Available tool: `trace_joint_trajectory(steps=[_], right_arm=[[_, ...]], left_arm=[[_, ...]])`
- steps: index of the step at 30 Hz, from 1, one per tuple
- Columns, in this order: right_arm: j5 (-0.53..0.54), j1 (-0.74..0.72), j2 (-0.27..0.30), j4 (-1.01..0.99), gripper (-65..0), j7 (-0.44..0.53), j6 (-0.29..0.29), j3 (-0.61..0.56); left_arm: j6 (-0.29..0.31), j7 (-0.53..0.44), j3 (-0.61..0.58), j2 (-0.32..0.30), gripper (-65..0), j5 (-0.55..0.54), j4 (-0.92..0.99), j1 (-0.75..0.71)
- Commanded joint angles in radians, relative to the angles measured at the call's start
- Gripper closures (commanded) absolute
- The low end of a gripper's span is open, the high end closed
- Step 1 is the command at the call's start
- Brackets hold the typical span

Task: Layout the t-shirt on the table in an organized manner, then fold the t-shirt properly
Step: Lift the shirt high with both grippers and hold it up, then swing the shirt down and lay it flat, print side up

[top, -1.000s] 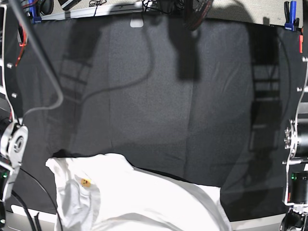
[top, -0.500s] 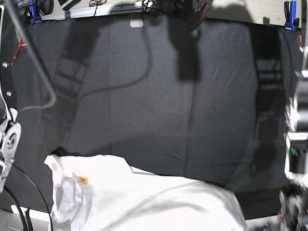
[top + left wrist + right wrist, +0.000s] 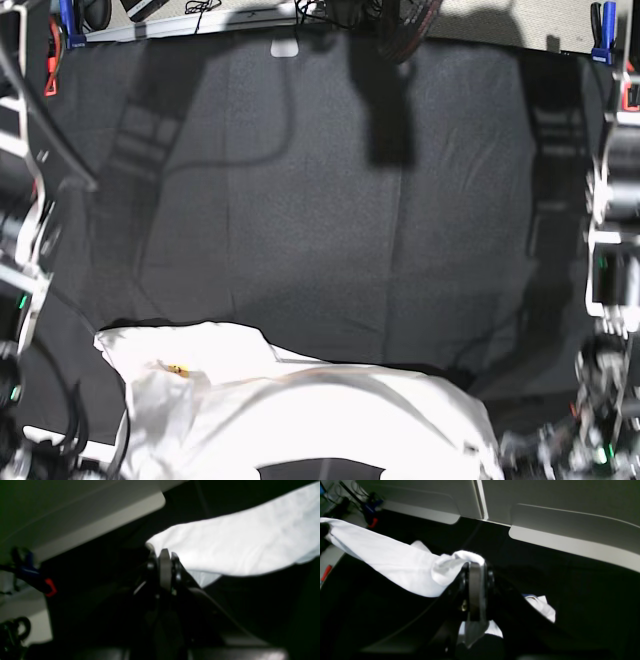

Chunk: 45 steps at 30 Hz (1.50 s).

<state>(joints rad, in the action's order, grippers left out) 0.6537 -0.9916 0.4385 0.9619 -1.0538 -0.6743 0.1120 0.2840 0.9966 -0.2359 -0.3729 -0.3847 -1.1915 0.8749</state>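
Observation:
The white t-shirt (image 3: 300, 410) is held up over the near edge of the black table (image 3: 320, 200), with a small yellow-orange mark (image 3: 178, 369) near its left end. In the left wrist view my left gripper (image 3: 162, 551) is shut on a corner of the t-shirt (image 3: 237, 545), which stretches away to the right. My right gripper (image 3: 475, 563) is shut on a bunched fold of the t-shirt (image 3: 395, 560). From there the cloth runs taut to the upper left. More white cloth with a blue mark (image 3: 540, 605) hangs below it. In the base view both grippers are low and blurred.
Blue clips (image 3: 600, 25) (image 3: 67, 20) hold the far corners of the table cloth. A blue and red clip (image 3: 47, 586) sits at its side edge. The arm links stand at the right (image 3: 610, 250) and left (image 3: 20, 250) borders. A cable's shadow crosses the far left.
The shirt's near edge has risen and spread wider between the two grippers, and a dark gap now shows under it at the bottom. Both arms have shifted and appear blurred.

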Motion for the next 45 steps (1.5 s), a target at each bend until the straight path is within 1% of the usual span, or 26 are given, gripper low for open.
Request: trace_joint_trajectory(steps=[1, 4, 7, 10, 13, 16, 19, 24, 29, 34, 37, 45], right_arm=[[0.032, -0.025, 0.009, 0.058, 0.0, 0.039, -0.01, 0.016], [0.037, 0.05, 0.001, 0.174, 0.0, -0.011, -0.007, 0.079], [0.047, 0.117, -0.011, 0.274, 0.0, -0.077, -0.008, 0.18], [0.046, 0.195, -0.012, 0.324, 0.0, -0.077, -0.009, 0.274], [0.047, 0.286, -0.013, 0.325, 0.0, -0.077, -0.011, 0.336], [0.065, 0.381, -0.013, 0.326, 0.0, -0.077, -0.023, 0.36], [0.064, 0.464, -0.012, 0.326, 0.0, -0.077, -0.023, 0.361], [0.065, 0.594, -0.012, 0.35, 0.0, -0.077, -0.024, 0.361], [0.065, 0.744, -0.012, 0.411, 0.0, -0.077, -0.024, 0.362], [0.065, 0.9, -0.012, 0.479, 0.0, -0.077, -0.024, 0.391], [0.065, 0.982, -0.012, 0.509, 0.0, -0.077, -0.024, 0.457], [0.065, 1.129, -0.012, 0.527, 0.0, -0.079, -0.024, 0.703]], left_arm=[[-0.018, -0.016, 0.005, -0.015, 0.0, -0.003, -0.037, 0.018], [-0.031, -0.016, 0.005, -0.028, 0.0, -0.003, -0.109, -0.058], [-0.031, -0.016, 0.005, -0.035, 0.0, -0.003, -0.2, -0.141], [-0.03, -0.006, 0.005, -0.043, 0.0, -0.002, -0.29, -0.227], [-0.031, 0.002, 0.005, -0.058, 0.0, -0.003, -0.361, -0.315], [-0.031, 0.006, 0.005, -0.075, 0.0, -0.003, -0.425, -0.4], [-0.031, 0.007, 0.005, -0.097, 0.0, -0.003, -0.498, -0.479], [-0.031, 0.016, 0.006, -0.159, 0.0, -0.003, -0.595, -0.613], [-0.031, 0.028, 0.006, -0.223, 0.0, -0.003, -0.628, -0.746], [-0.031, 0.028, 0.006, -0.264, 0.0, -0.003, -0.628, -0.832], [-0.031, 0.028, 0.006, -0.287, 0.0, -0.011, -0.628, -0.872], [-0.03, 0.028, 0.007, -0.329, 0.0, -0.013, -0.661, -0.98]])
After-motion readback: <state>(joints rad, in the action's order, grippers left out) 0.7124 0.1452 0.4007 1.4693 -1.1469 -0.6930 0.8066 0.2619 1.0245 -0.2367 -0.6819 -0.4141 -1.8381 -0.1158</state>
